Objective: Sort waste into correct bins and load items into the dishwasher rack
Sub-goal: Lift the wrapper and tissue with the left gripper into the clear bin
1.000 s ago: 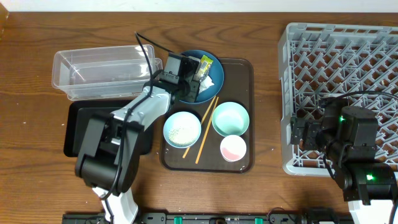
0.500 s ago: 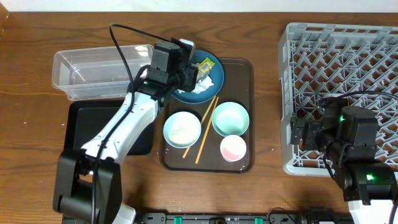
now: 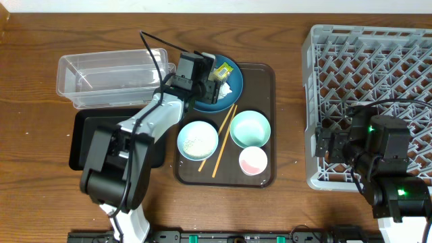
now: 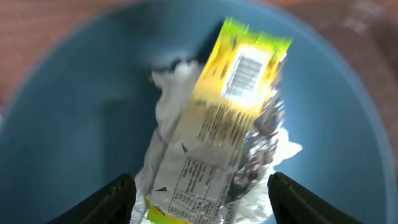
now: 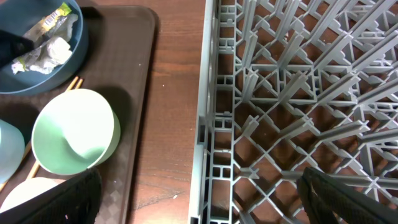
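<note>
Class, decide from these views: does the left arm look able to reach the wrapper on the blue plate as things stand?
Probably yes. The left claw hangs open right over the wrapper, which lies on top of the tissue in the plate, with nothing between them.

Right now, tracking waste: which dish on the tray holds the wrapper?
The dark blue plate under the left gripper, wrapper lying on tissue. The pale bowl, mint bowl and pink cup have none.

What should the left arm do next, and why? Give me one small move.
Probably lower the left gripper and close on the wrapper: its fingers stand open either side of it, and it lies ungripped on the tissue in the blue plate.
</note>
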You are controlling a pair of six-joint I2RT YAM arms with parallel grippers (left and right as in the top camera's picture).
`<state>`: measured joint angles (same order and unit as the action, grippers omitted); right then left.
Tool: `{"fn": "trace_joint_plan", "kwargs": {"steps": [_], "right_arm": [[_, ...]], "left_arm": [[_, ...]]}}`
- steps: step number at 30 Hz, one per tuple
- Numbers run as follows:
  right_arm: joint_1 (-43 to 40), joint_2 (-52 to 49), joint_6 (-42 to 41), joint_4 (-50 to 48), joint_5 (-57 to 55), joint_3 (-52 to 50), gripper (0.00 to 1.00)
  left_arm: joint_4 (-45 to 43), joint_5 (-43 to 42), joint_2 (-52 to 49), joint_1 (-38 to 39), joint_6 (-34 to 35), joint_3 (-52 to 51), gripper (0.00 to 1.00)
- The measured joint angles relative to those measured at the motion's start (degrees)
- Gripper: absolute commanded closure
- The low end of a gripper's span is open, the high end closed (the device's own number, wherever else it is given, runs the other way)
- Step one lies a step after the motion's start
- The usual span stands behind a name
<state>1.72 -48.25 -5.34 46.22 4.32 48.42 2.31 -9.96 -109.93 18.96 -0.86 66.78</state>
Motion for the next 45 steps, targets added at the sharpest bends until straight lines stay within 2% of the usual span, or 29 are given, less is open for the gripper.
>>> {"fn": "trace_joint_plan", "kwargs": {"steps": [2,5,7,8,9,16,25,32,41,44,45], "right_arm": [[0.0,0.0,0.0,0.02,0.0,0.02,0.01],[0.0,0.0,0.0,0.0,0.0,0.0,0.01],[0.0,0.0,0.0,0.02,0.0,0.02,0.01],[0.0,0.0,0.0,0.02,0.0,0.0,0.01],[0.0,0.0,0.0,0.02,0.0,0.0,0.01],[0.0,0.0,0.0,0.04,0.0,0.02,0.01],[0.0,0.0,0.0,0.28,0.0,0.02,0.01],[0.0,0.0,0.0,0.33,0.0,0.02,0.01],[0.0,0.0,0.0,0.46,0.0,0.02,0.01],[0.0,0.0,0.0,0.46,0.0,0.02,0.01],[0.0,0.0,0.0,0.46,0.0,0.02,0.01]], "left_arm": [[0.0,0.0,-1.38,0.0,0.02,0.0,0.37],[0.02,-0.02,-3.17,0.0,0.68,0.0,0.71],[0.04,-0.11,-3.54,0.0,0.7,0.0,0.87],[0.04,-0.13,-3.52,0.0,0.87,0.0,0.93],[-0.02,-0.17,-3.41,0.0,0.72,0.0,0.94],[1.31,-0.17,0.26,0.0,0.63,0.0,0.94],[7.1,3.56,14.38,-1.33,0.61,0.0,0.94],[7.87,6.47,16.39,-7.13,0.61,0.0,0.94],[7.78,7.39,16.39,-18.29,0.61,0.0,0.93],[7.78,7.41,16.39,-21.09,0.57,0.0,0.83],[7.78,7.43,16.37,-21.79,0.55,0.0,0.77]]}}
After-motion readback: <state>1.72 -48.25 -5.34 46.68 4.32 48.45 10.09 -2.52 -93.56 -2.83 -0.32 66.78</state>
